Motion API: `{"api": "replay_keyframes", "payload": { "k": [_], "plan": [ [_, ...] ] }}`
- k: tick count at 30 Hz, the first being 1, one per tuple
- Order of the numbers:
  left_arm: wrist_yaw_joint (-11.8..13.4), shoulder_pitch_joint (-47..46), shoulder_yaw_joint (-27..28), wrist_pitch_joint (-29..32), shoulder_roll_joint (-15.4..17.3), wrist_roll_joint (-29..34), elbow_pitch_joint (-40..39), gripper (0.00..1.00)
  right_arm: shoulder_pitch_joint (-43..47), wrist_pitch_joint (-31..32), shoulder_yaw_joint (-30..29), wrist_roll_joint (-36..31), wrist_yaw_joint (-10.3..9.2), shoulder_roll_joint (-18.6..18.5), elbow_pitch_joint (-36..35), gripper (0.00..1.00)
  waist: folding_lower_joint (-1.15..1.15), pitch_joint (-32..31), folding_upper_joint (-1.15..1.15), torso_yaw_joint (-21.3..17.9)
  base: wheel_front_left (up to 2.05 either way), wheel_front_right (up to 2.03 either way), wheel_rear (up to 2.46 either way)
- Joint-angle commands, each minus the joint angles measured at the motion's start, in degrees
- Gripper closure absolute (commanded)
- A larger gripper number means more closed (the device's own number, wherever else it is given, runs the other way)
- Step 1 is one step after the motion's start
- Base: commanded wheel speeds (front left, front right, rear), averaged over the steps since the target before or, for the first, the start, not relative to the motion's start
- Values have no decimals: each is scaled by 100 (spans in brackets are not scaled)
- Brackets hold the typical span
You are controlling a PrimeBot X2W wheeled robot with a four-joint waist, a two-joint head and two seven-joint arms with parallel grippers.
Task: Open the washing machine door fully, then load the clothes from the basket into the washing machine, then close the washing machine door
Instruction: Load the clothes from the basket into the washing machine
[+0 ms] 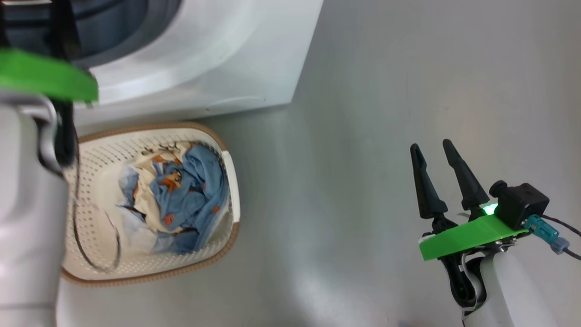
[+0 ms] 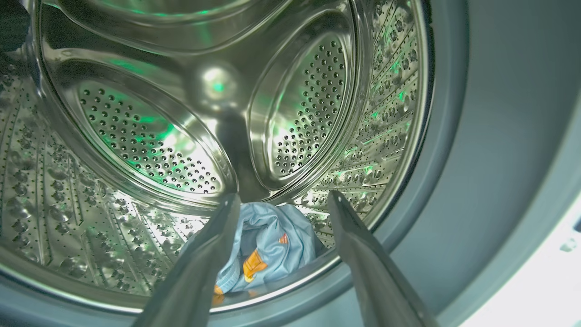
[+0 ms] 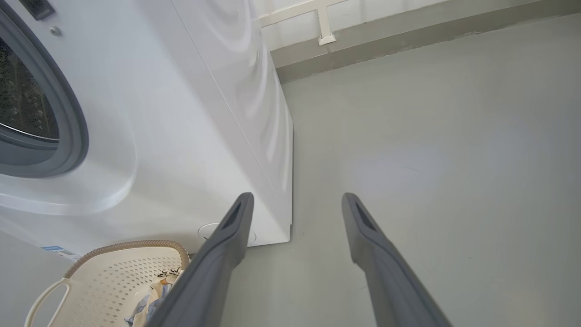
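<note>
1. The left gripper [image 2: 283,196] stands wide and empty inside the drum [image 2: 136,136]. The right gripper [image 3: 297,195] hangs wide and empty over the floor [image 3: 454,159], well apart from the basket.
2. One blue garment [image 2: 268,240] lies at the drum's bottom, near the front lip. The other clothes [image 1: 190,190] sit heaped in the basket [image 1: 233,181], just beside the washer [image 1: 204,59].
3. The cloth is likely light, soft and limp, so it will drape and trail. Pinch a raised fold at the heap's top, not a loose edge.
4. The left forearm [image 1: 27,204] covers the basket's left side. The heap may be two pieces or more, but the folds blur that.
</note>
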Motion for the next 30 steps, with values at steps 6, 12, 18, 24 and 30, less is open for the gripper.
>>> {"api": "replay_keyframes", "payload": {
  "k": [6,12,18,24,30],
  "plan": [
    [118,1161,412,-28,120,247,-834,0,311,-27,47,-157,9,12,-5,0,0,-677,0,138,0,0,0],
    [197,1958,584,-28,29,473,-1382,0,440,-27,52,-204,9,12,28,0,0,-1033,0,138,0,0,0],
    [300,2994,880,-28,-161,690,-2041,0,608,-27,65,-279,9,12,53,0,0,-1478,0,107,0,0,0],
    [345,3942,1062,-28,-351,964,-2576,0,782,-27,18,-397,9,12,33,0,0,-1905,0,117,0,0,0],
    [391,4846,1335,-28,-515,1100,-2966,0,964,-27,-23,-478,9,12,28,0,0,-2287,0,125,0,0,0]
  ]
}}
